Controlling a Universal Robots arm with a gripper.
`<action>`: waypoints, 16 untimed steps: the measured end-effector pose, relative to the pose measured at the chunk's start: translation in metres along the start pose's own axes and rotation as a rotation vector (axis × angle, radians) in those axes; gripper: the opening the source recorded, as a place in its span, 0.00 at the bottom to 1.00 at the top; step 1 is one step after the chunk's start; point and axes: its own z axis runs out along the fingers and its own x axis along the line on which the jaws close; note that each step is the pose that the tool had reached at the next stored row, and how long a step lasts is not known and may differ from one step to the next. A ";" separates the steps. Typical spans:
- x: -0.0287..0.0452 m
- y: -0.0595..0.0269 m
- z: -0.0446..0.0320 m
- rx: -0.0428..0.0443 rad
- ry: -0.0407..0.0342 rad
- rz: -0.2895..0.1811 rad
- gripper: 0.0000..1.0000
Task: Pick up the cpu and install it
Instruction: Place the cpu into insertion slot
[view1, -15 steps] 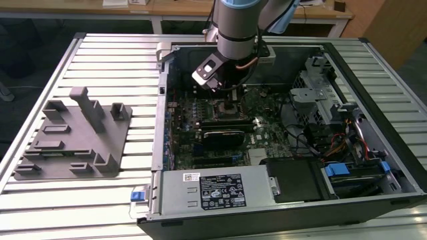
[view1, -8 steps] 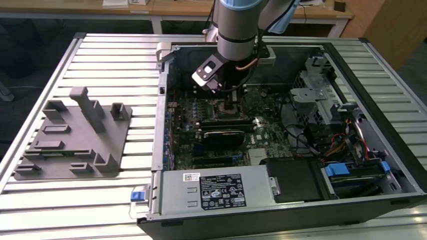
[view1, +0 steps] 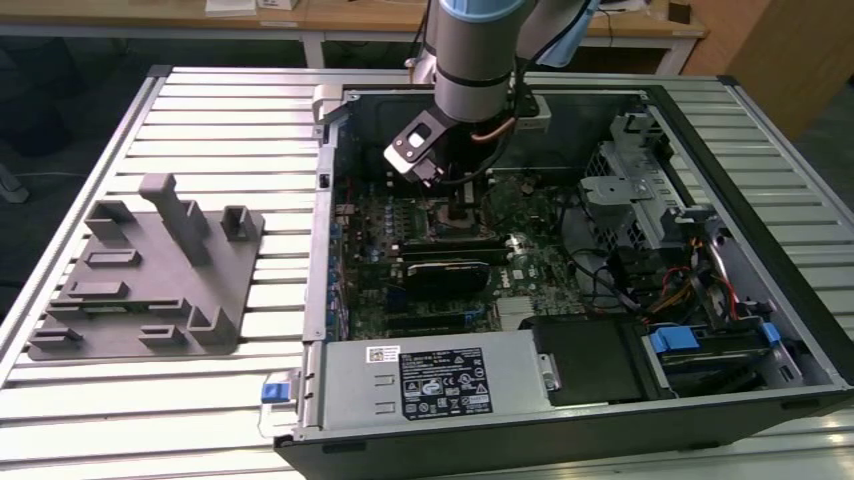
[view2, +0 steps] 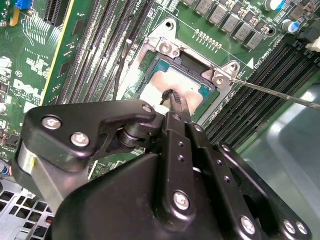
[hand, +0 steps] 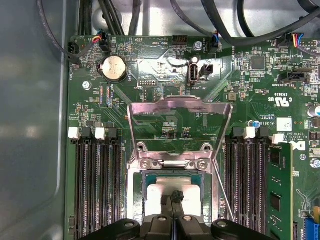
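A grey Universal Robots arm reaches down into an open black desktop computer case that lies on its side on a slatted aluminium table. On the table, towards the exterior view's left and well apart from the case, sits a grey plastic fixture plate with upright blocks.

Inside the case is a green motherboard. In both wrist views the black, bolted linkage gripper hangs over the processor socket. Its two fingers are pressed together with no gap between them, and nothing is clamped between them. Their tips sit right at the middle of the cpu, but actual contact cannot be told.

The cpu, a small flat square chip with a silvery-grey top plate and a darker green rim, lies flat in the socket, level with the metal socket frame around it. The silver metal load plate is swung open and stands away from the chip, and a thin metal lever rod juts out beside the socket.

Rows of black memory slots flank the socket on both sides. A round silver coin battery sits farther off on the board.
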 end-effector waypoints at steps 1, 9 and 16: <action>-0.0001 0.0000 0.0003 0.0001 -0.0002 0.000 0.11; 0.0000 0.0000 0.0007 -0.0002 0.0003 0.000 0.11; 0.0001 0.0002 -0.0065 -0.0003 0.0005 0.000 0.11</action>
